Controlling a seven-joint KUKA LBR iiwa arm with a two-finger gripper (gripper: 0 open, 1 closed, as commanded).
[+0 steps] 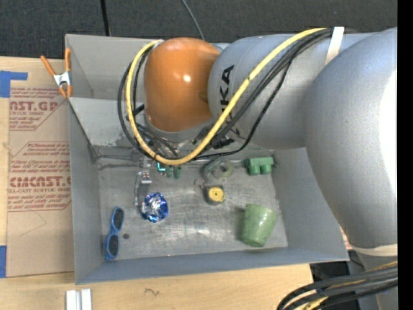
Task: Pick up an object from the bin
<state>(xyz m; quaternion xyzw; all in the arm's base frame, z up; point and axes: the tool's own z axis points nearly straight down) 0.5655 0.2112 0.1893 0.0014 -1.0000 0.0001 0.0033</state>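
Note:
My gripper (141, 187) reaches down below the orange wrist cover into the left half of the bin. Its tip stands right at the upper left edge of a crumpled blue and white shiny ball (154, 207) lying on the bin floor. I cannot make out whether it touches the ball. A pair of blue sunglasses (113, 232) lies to the lower left of the ball, near the bin's left wall. A small yellow wheel (215, 194) lies to the right of the gripper.
A grey ring (220, 170) lies just above the yellow wheel. A green brick (259, 165) sits near the back right, and a pale green cup (257, 224) lies on its side at the front right. The arm covers the bin's back and right.

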